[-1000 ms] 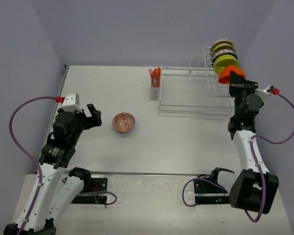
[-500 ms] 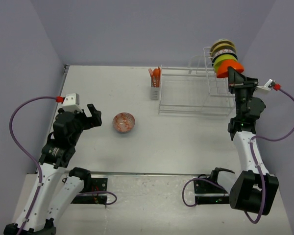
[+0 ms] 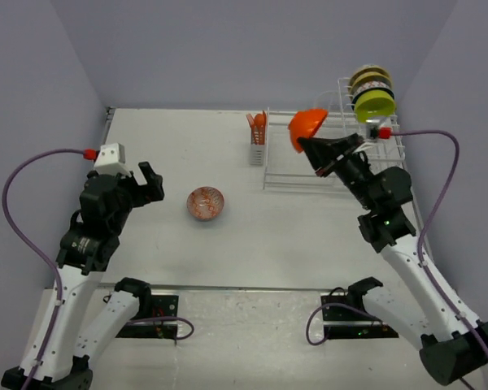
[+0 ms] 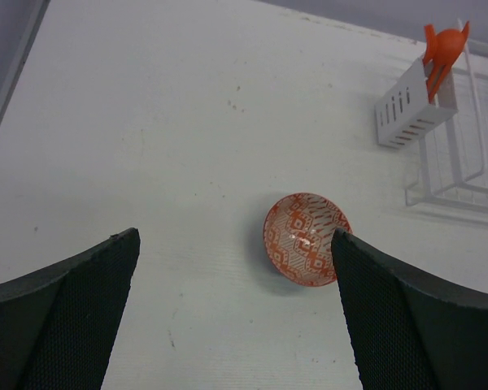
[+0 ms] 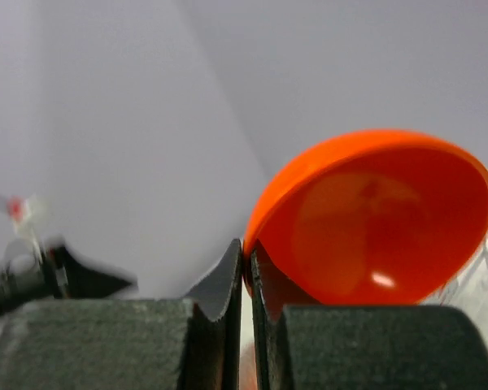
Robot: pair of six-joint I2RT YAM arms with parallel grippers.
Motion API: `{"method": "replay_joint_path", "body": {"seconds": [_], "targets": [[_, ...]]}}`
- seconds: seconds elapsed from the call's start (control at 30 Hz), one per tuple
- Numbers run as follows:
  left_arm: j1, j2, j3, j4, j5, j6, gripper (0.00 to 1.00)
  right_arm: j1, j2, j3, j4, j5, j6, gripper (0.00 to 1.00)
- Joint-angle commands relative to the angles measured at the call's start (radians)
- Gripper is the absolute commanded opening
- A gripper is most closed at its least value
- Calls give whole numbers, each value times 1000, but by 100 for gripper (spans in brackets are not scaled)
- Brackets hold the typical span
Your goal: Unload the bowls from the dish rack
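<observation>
At least 6 bowls by my count: 1 plain orange bowl pinched by its rim in the right gripper, held up over the dish rack's low section. 1 orange patterned bowl sits on the table, and what looks like at least 4 stand in the tall slots, lime-green bowl in front. Left gripper is spread wide to the left of the patterned bowl, and 1 cutlery basket with orange utensils sits at the rack's left end.

Orange bowl tilted midair, patterned bowl upright, green bowl racked
</observation>
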Motion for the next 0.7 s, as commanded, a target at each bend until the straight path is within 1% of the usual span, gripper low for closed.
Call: {"method": "replay_joint_path", "body": {"seconds": [0.0,0.03,0.07,0.1,0.13,0.17,0.2,0.23,0.27,0.3,0.4,0.43,0.47,0.53,0.57,0.63,0.67], "targets": [[-6,99,254,-37,-4,11,100,232,15,144,-369,45,-506,0],[-6,132,319,-55,15,10,100,368,42,215,-453,99,-583,0],[-6,170,445,-72,36,8,100,436,76,251,-545,216,-754,0],[-6,255,506,-91,109,8,100,514,154,279,-689,292,-832,0],[-6,300,619,-126,168,10,100,646,197,318,-745,373,-943,0],[-6,351,673,-146,287,11,100,692,238,334,-796,495,-981,0],[-9,442,716,-181,347,16,100,760,315,345,-861,539,-1010,0],[-24,480,786,-196,396,22,100,785,350,377,-895,568,-1044,0],[-35,541,811,-209,436,31,100,799,402,395,-944,602,-1056,0],[-47,564,836,-223,446,34,100,831,423,418,-960,613,-1072,0],[-138,637,852,-265,441,56,100,892,449,428,-959,625,-1153,0],[-205,646,839,-269,425,57,100,900,447,428,-951,621,-1165,0],[-240,660,821,-269,380,56,100,903,443,428,-934,605,-1174,0],[-308,673,758,-266,358,51,100,906,432,432,-919,584,-1191,0],[-319,674,729,-246,352,47,100,906,426,431,-914,581,-1196,0],[-333,672,619,-201,369,28,99,914,412,428,-900,541,-1207,0],[-336,673,618,-192,384,22,99,915,409,428,-902,541,-1210,0]]}}
